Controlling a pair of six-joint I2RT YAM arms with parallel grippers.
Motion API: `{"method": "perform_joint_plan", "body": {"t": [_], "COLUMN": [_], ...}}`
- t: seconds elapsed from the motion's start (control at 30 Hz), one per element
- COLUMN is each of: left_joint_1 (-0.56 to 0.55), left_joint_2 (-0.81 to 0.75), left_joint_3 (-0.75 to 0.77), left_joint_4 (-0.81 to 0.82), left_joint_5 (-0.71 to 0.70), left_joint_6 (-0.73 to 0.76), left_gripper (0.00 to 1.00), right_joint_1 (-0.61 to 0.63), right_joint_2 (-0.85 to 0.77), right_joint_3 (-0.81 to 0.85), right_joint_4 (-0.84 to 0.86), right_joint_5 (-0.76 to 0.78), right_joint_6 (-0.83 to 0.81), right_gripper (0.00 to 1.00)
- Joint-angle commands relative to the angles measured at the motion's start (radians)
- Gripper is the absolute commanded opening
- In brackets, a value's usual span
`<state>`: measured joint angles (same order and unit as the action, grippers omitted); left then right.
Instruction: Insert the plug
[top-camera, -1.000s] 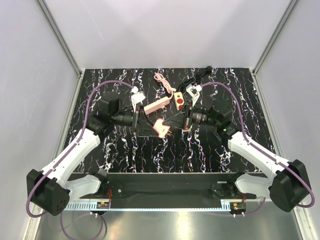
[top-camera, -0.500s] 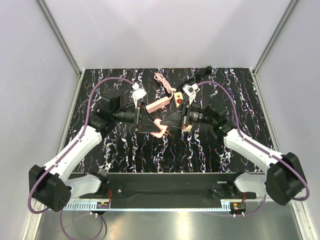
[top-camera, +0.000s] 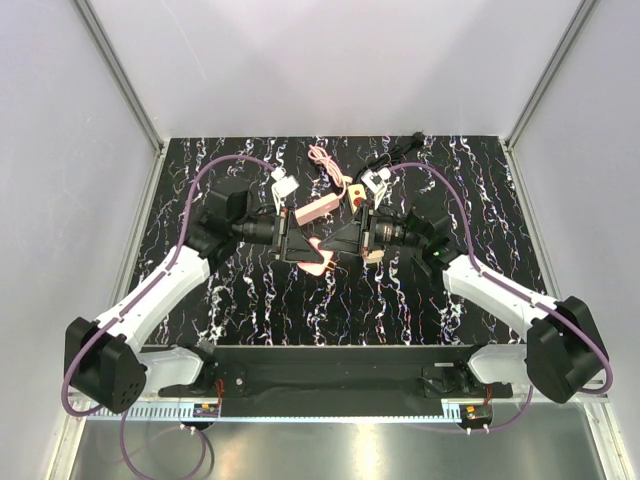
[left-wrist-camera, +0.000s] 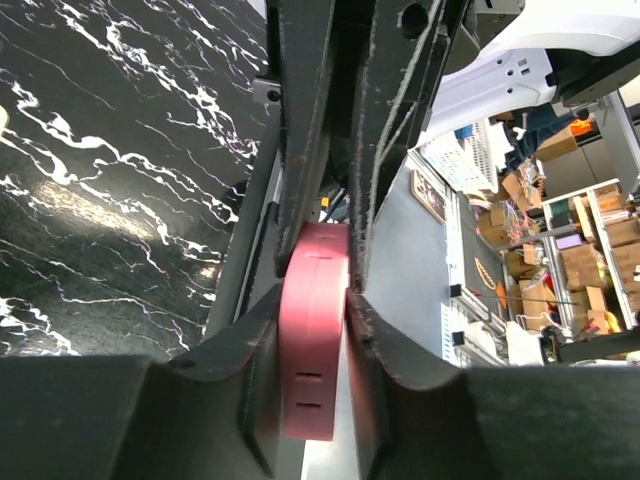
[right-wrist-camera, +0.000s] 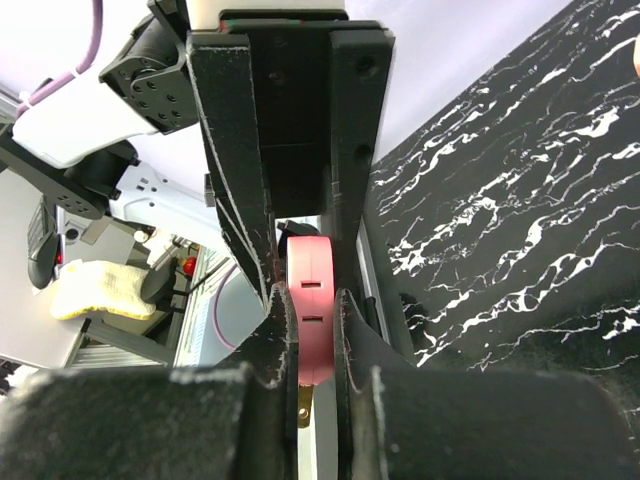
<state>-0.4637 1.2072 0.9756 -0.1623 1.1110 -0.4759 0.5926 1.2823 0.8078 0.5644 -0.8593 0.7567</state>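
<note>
Arms reach from the bottom corners of your overhead view and meet at frame centre above the black marbled table (top-camera: 240, 300). There you will find the left gripper (top-camera: 312, 250) and the right gripper (top-camera: 338, 248) nose to nose, with the pink plug (top-camera: 320, 263) caught between them.

Your left wrist camera shows that gripper's fingers narrowed onto the plug, a pad against each flat face at lower centre of frame. Your right wrist camera shows its fingers likewise pinched on the plug's two faces, with a brass prong (right-wrist-camera: 303, 408) poking out low in frame.

Just above the grippers in the overhead view, the pink power strip (top-camera: 318, 211) lies slanted on the table, a cream block with red parts to its right. Farther up, a pink cable (top-camera: 325, 160) loops, and a black cable (top-camera: 395, 152) lies near the back edge.
</note>
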Motion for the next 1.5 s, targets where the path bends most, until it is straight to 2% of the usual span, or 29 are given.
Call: {"method": "perform_joint_plan", "body": {"t": [0.0, 0.07, 0.2, 0.23, 0.27, 0.4, 0.43, 0.53, 0.63, 0.7, 0.73, 0.8, 0.87, 0.9, 1.03, 1.13, 1.23, 1.37, 1.47], "left_joint_1": [-0.003, -0.003, -0.003, -0.003, -0.003, -0.003, -0.003, -0.003, -0.003, -0.003, -0.003, -0.003, -0.003, -0.001, 0.014, 0.043, 0.074, 0.102, 0.111], "left_joint_2": [0.018, 0.028, 0.046, 0.049, 0.051, 0.060, 0.058, 0.057, 0.063, 0.068, 0.068, 0.071, 0.077, 0.078, 0.089, 0.097, 0.098, 0.100, 0.110], "left_joint_3": [0.023, 0.032, 0.038, 0.038, 0.038, 0.035, 0.035, 0.037, 0.044, 0.054, 0.057, 0.061, 0.061, 0.060, 0.045, 0.032, 0.035, 0.077, 0.107], "left_joint_4": [0.046, 0.047, 0.049, 0.049, 0.049, 0.047, 0.047, 0.046, 0.041, 0.032, 0.020, 0.012, 0.006, -0.009, -0.071, -0.138, -0.201, -0.319, -0.404], "left_joint_5": [-0.008, -0.001, 0.036, 0.041, 0.047, 0.055, 0.056, 0.058, 0.061, 0.052, 0.047, 0.036, 0.033, 0.024, -0.025, -0.083, -0.146, -0.295, -0.440], "left_joint_6": [-0.027, -0.035, -0.052, -0.055, -0.059, -0.063, -0.059, -0.056, -0.055, -0.046, -0.041, -0.033, -0.027, -0.021, 0.013, 0.052, 0.095, 0.195, 0.236], "left_gripper": [0.29, 0.26, 0.13, 0.12, 0.13, 0.34, 0.36, 0.33, 0.20, 0.03, 0.00, 0.00, 0.00, 0.00, 0.00, 0.00, 0.00, 0.00, 0.00], "right_joint_1": [0.004, 0.004, 0.004, 0.004, 0.003, 0.004, 0.004, 0.004, 0.004, 0.004, 0.003, 0.004, 0.003, 0.003, -0.014, -0.053, -0.085, -0.097, -0.099], "right_joint_2": [0.005, 0.006, 0.014, 0.014, 0.018, 0.026, 0.028, 0.028, 0.026, 0.026, 0.026, 0.029, 0.023, 0.015, -0.003, -0.001, 0.020, 0.125, 0.240], "right_joint_3": [0.045, 0.045, 0.047, 0.048, 0.050, 0.059, 0.060, 0.062, 0.064, 0.064, 0.064, 0.065, 0.068, 0.074, 0.117, 0.146, 0.168, 0.279, 0.388], "right_joint_4": [0.063, 0.060, 0.058, 0.058, 0.055, 0.051, 0.049, 0.049, 0.046, 0.045, 0.045, 0.043, 0.008, -0.012, -0.124, -0.207, -0.273, -0.408, -0.560], "right_joint_5": [-0.043, -0.047, -0.052, -0.053, -0.055, -0.060, -0.060, -0.055, -0.055, -0.057, -0.060, -0.063, -0.038, -0.024, 0.042, 0.127, 0.181, 0.284, 0.402], "right_joint_6": [0.004, 0.004, 0.000, 0.000, 0.000, 0.000, 0.001, 0.000, 0.000, 0.001, 0.000, 0.000, -0.006, -0.014, -0.019, 0.024, 0.004, -0.112, -0.198], "right_gripper": [0.00, 0.00, 0.00, 0.00, 0.00, 0.00, 0.00, 0.00, 0.00, 0.00, 0.00, 0.00, 0.08, 0.26, 0.62, 0.72, 0.74, 0.64, 0.64]}}
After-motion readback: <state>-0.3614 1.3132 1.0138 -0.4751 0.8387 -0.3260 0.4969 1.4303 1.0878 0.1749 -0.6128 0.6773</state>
